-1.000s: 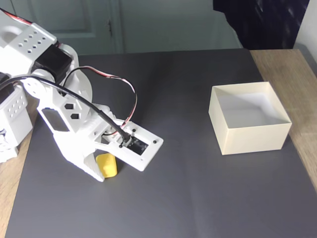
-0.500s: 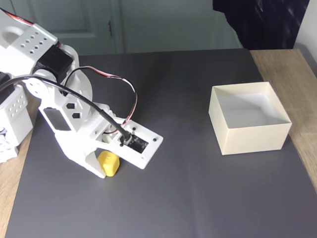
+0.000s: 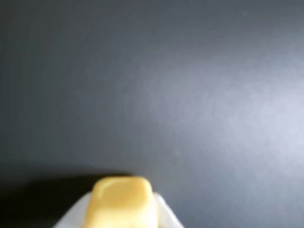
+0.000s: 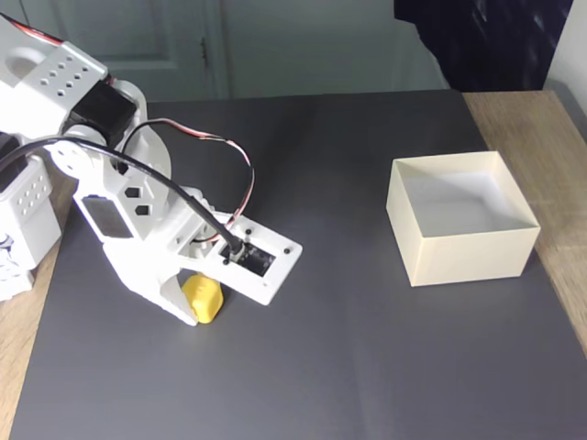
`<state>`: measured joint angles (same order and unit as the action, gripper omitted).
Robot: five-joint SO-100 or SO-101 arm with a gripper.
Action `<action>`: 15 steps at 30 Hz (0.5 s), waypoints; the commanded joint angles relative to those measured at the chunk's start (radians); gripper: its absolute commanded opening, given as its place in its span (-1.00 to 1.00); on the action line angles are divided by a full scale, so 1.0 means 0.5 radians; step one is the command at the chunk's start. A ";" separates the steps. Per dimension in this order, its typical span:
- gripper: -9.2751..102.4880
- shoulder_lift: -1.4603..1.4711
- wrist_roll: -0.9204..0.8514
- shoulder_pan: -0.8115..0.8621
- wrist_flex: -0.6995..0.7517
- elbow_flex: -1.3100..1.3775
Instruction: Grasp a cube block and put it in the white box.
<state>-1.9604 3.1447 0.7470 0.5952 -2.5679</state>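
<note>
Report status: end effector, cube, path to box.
End effector shut on cube, just off the mat. Box empty, far right in fixed view. Nothing on the mat between.

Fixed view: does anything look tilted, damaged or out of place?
Nothing stands out. The box stands upright and whole on the mat; the cube sits in the hand, a little tilted.

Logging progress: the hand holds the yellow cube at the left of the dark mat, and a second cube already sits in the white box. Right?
Not quite. In the fixed view the white box is empty. The rest stands: the hand holds the yellow cube at the left of the dark mat.
</note>
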 commanded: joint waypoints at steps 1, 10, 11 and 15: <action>-0.84 -0.046 0.009 -0.040 0.034 0.000; -0.84 -0.399 -0.018 -0.301 0.141 0.135; -0.84 -0.433 -0.028 -0.341 0.153 0.178; -0.84 -0.476 -0.052 -0.491 0.187 0.457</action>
<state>-2.1614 3.1247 0.5461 0.6811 -2.4544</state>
